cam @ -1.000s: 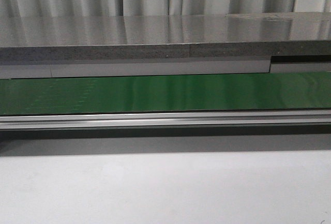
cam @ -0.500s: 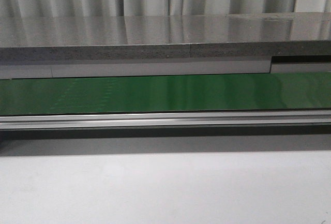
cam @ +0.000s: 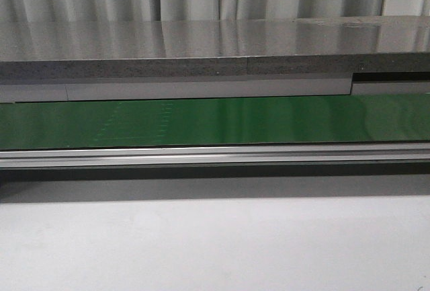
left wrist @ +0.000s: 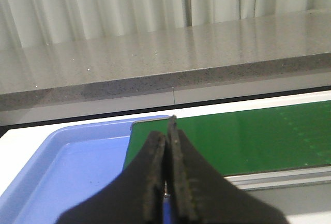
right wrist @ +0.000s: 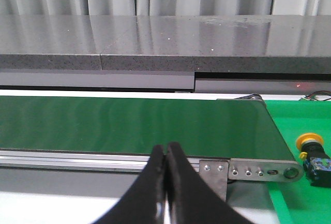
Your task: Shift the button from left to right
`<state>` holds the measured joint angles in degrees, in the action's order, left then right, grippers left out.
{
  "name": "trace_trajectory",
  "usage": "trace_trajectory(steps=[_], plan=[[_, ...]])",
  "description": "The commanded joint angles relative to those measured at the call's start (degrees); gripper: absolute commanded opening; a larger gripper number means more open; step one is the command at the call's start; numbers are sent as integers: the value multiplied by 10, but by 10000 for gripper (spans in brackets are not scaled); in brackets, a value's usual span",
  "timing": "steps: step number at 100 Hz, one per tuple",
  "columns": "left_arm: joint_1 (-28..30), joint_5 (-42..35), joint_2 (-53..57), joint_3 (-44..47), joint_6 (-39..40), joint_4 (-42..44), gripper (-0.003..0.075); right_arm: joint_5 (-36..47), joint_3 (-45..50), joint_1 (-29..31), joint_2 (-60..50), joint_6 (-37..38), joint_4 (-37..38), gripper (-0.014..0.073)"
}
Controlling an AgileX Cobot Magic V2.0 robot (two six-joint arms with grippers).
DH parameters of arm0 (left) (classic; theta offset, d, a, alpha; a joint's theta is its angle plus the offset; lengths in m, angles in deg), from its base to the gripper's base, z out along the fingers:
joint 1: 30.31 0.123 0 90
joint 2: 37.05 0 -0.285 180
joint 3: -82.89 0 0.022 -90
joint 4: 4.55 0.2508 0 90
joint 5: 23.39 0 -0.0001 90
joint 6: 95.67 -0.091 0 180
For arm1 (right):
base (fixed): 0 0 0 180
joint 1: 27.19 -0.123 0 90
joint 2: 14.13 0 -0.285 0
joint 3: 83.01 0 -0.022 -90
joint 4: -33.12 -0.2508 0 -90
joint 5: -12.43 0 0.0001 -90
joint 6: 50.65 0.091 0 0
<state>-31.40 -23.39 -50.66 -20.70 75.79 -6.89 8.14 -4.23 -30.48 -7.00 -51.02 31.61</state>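
Note:
The button [right wrist: 312, 154], a yellow cap on a black body, lies on a green surface past the belt's end, only in the right wrist view. My right gripper [right wrist: 165, 149] is shut and empty, hanging before the belt's metal rail, well apart from the button. Also shut with nothing in it, my left gripper [left wrist: 166, 133] hovers where a blue tray [left wrist: 67, 167] meets the other end of the belt. Neither gripper nor the button appears in the front view.
A green conveyor belt [cam: 215, 121] runs across the front view, with an aluminium rail [cam: 215, 155] along its near side. Behind it stands a grey stone ledge [cam: 215, 49] and a curtain. A metal bracket [right wrist: 248, 171] caps the belt's right end.
Faint dotted marks on the belt have drifted to the right in the front view. My left gripper has moved lower and turned slightly.

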Motion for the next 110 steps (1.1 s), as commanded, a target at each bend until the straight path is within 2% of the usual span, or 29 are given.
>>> trace_trajectory(steps=[1, 15, 110], plan=[[0, -51, 32, 11, 24, 2, -20, 51, -9, 3, -11, 0, 7, -68], [0, -28, 78, 29, 44, 2, -20, 51, -9, 3, -11, 0, 7, -68], [-1, -26, 79, 29, 48, -3, -20, 51, -9, 3, -11, 0, 7, -68]])
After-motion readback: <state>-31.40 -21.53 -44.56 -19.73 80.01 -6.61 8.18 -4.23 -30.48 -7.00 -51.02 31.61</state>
